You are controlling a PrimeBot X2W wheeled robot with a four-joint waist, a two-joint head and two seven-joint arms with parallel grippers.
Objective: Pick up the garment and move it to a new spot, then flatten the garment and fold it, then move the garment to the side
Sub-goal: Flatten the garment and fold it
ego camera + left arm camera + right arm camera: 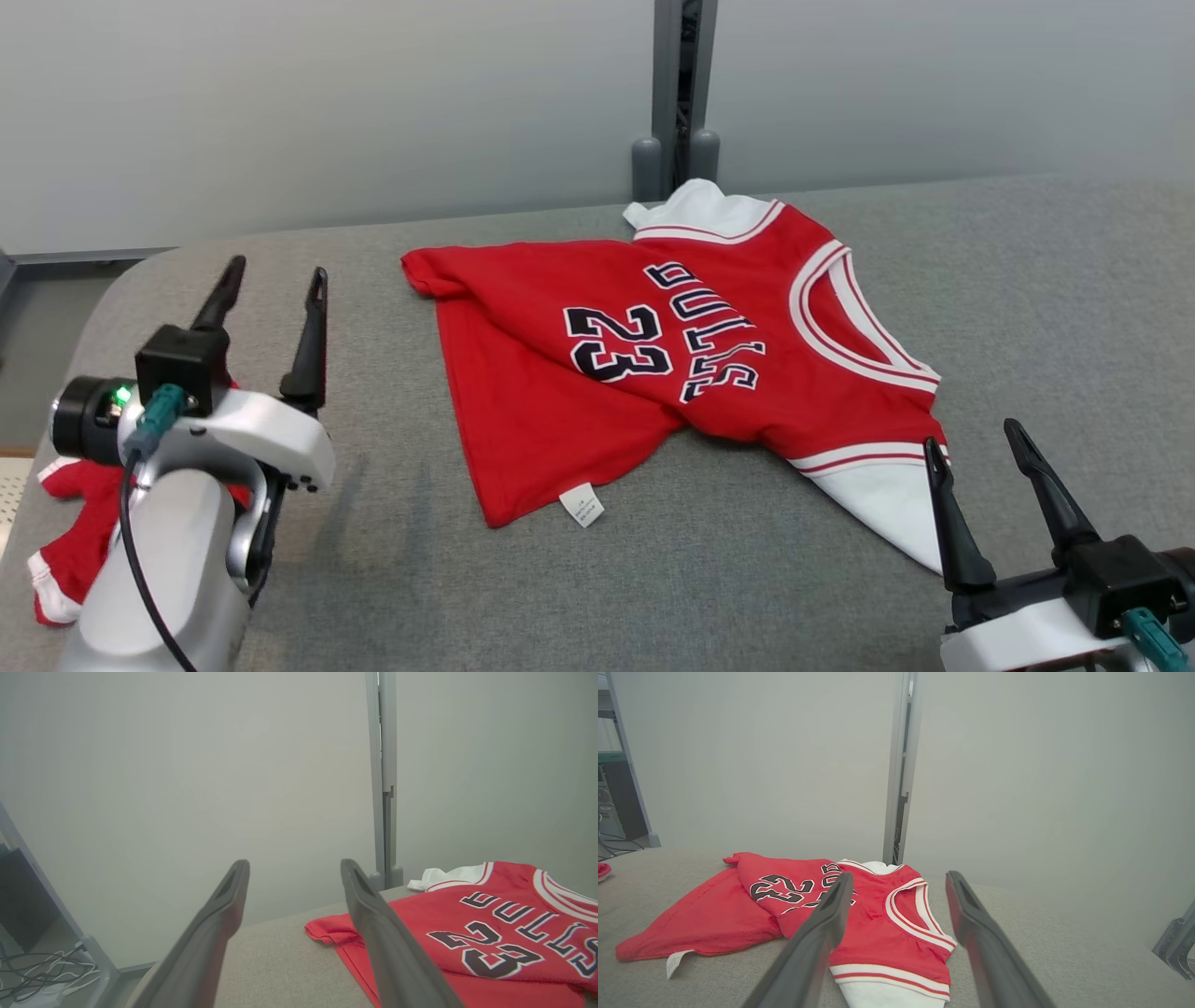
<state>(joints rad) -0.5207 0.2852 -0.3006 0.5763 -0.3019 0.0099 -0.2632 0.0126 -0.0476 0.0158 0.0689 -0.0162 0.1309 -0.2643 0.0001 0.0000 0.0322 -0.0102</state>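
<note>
The garment point(551, 420) is a red jersey with white trim and the number 23, lying rumpled on the grey table point(1027, 280), its lower part creased over itself. My left gripper point(279, 268) stands open to the garment's left, well apart from it, nothing between its fingers. In the left wrist view the garment point(420, 914) lies right of the open left gripper point(295, 863). My right gripper point(972, 434) stands open at the near right, by the garment's white sleeve. In the right wrist view the garment point(878, 933) lies below and left of the open right gripper point(900, 874).
A second small red and white piece of clothing point(79, 523) lies at the table's near left corner, partly under my left arm. A grey post point(677, 93) stands behind the table against the pale wall. Cables point(42, 970) lie on the floor beyond the table's left edge.
</note>
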